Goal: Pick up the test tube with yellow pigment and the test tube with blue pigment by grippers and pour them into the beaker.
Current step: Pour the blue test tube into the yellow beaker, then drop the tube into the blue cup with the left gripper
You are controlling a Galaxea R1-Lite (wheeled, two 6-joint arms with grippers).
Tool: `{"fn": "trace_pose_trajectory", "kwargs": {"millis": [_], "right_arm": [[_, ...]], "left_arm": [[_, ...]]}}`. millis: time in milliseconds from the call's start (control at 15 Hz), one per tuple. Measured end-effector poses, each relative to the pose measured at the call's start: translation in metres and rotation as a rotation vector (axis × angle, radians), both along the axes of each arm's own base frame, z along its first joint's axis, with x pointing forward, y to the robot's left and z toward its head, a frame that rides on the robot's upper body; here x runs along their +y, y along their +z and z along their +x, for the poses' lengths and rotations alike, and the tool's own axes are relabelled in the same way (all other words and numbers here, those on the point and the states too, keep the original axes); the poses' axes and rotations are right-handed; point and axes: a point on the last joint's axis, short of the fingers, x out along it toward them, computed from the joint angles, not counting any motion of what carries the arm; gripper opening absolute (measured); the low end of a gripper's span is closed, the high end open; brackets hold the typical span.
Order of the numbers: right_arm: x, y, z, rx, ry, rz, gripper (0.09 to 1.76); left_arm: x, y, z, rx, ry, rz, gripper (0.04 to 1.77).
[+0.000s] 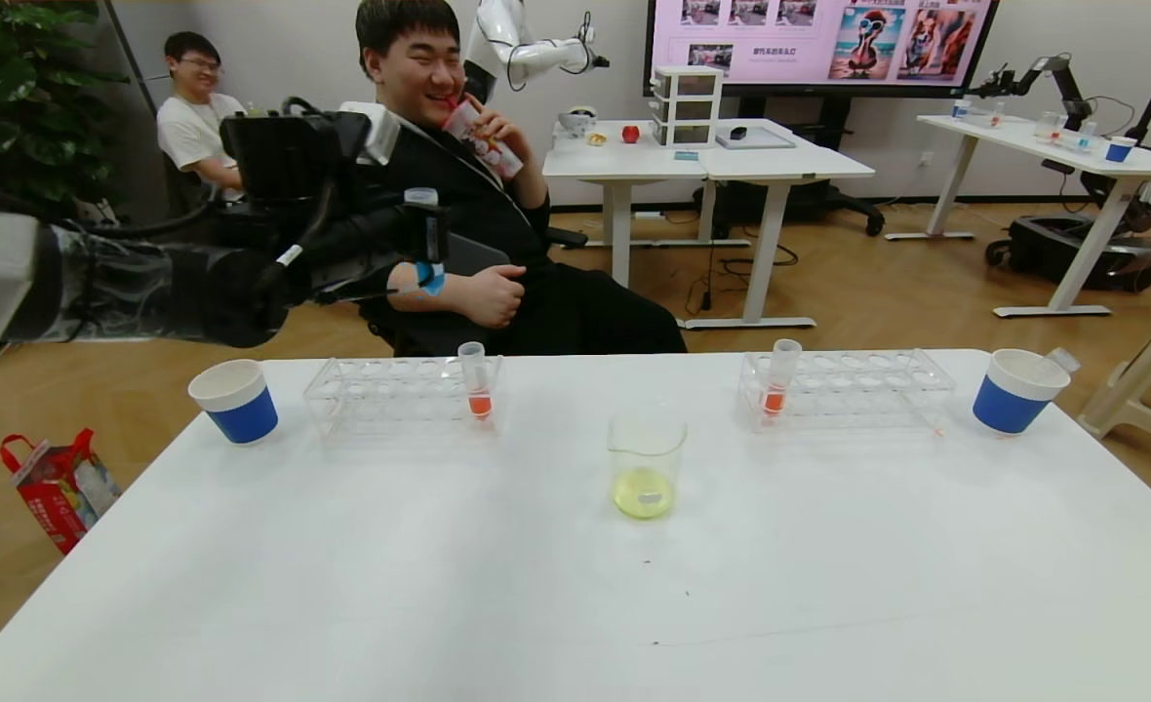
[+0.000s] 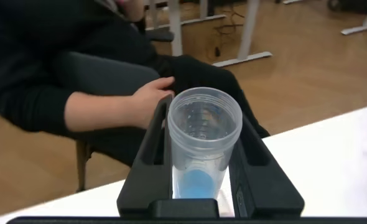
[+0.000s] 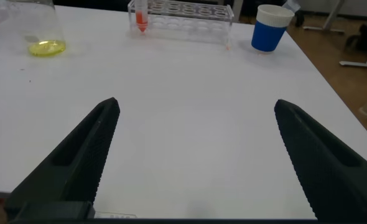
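Observation:
My left gripper (image 1: 426, 234) is raised well above the table's far left, in front of a seated man, and is shut on the test tube with blue pigment (image 1: 428, 273). In the left wrist view the tube (image 2: 199, 180) stands between the fingers (image 2: 152, 137), open mouth toward the camera and blue liquid at its bottom. The beaker (image 1: 646, 463) stands mid-table with a little yellow liquid in it; it also shows in the right wrist view (image 3: 37, 28). No tube holding yellow liquid is in view. My right gripper (image 3: 196, 104) is open and empty above the table's near right.
Two clear racks (image 1: 380, 390) (image 1: 858, 385) stand at the far edge, each with one orange-red tube (image 1: 476, 380) (image 1: 780, 375). Blue-and-white paper cups stand at the far left (image 1: 236, 400) and far right (image 1: 1014, 390); a clear tube end sticks out of the right one.

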Motion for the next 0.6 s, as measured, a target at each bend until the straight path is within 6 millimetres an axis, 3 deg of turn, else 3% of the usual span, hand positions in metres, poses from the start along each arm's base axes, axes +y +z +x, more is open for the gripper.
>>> {"fn": "trace_pose_trajectory", "kwargs": {"millis": [333,600], "right_arm": [[0.000,0.000,0.000,0.000,0.000,0.000,1.74],[0.000,0.000,0.000,0.000,0.000,0.000,1.74]], "left_arm": [[-0.057,-0.020,0.011,-0.014,-0.314,0.053,0.51],[-0.085,-0.034,0.024,-0.125,-0.504,0.102,0.51]]}}
